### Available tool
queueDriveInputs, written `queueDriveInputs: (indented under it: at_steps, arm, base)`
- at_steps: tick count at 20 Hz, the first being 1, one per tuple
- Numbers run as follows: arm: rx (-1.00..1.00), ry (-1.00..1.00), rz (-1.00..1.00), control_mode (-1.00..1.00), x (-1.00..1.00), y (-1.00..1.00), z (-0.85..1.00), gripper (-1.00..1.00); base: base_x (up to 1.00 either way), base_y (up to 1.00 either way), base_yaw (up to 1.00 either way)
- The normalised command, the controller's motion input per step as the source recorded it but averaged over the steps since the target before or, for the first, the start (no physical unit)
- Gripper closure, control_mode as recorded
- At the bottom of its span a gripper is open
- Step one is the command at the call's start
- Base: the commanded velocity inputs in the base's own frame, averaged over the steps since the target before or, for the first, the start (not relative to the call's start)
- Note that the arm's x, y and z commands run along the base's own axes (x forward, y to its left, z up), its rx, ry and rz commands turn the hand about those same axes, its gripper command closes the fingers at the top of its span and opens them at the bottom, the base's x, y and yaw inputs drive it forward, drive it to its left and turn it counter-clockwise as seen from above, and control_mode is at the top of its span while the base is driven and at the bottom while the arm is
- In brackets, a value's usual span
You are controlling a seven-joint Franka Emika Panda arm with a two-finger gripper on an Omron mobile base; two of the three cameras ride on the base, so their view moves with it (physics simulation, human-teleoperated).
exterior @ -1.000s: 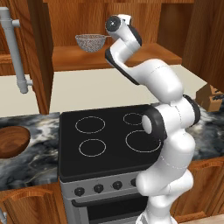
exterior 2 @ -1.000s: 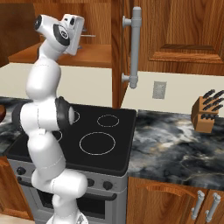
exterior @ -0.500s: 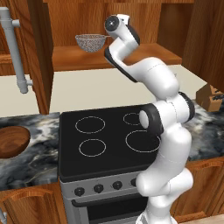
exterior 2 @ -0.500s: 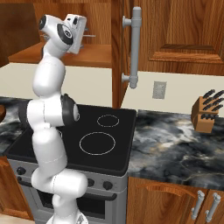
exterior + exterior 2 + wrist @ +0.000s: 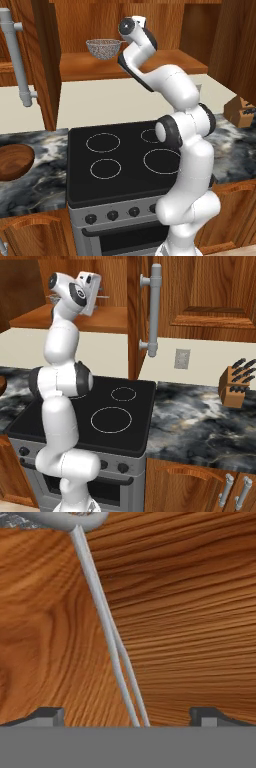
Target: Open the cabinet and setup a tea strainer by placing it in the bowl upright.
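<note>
**Arm closing on strainer handle; grasp not yet made**

Since the earlier frames the arm has straightened a little, its elbow drawn in nearer the base, while the hand has stayed high at the cabinet shelf by the strainer. The fingers are spread fully wide and hold nothing. In the hand view the two tips stand well apart, with the thin metal handle running down between them, touching neither.

Progress, as judged from the pictures:
- Done: the cabinet is open. Two doors stand swung out, each with a grey bar handle on its outer face, and the shelf inside is exposed.
- In hand: the approach to the tea strainer. It stands on the cabinet shelf with its mesh basket upright and its handle pointing toward the hand.
- Left: closing on the handle, lifting the strainer clear of the shelf, carrying it down and across, and setting it upright in the bowl.

Containers:
- The bowl sits on the marble table to the left of the stove, well apart from the strainer. Nothing is seen in it.
- The strainer basket appears empty, though its inside is too small to confirm.
- A knife block stands on the table at the far right, clear of the work
</note>
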Motion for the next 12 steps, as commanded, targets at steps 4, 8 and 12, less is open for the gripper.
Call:
queueDriveInputs:
  at_steps: [4,8,12]
  arm:
    - [0.0,0.0,0.02,-1.0,0.26,0.0,0.0,-1.0]
    - [0.0,0.0,0.02,-1.0,0.26,0.0,0.0,-1.0]
    - [0.0,0.0,0.03,-1.0,0.23,0.0,0.0,-1.0]
  base:
    - [0.0,0.0,0.0]
    - [0.0,0.0,0.0]
    - [0.0,0.0,0.0]
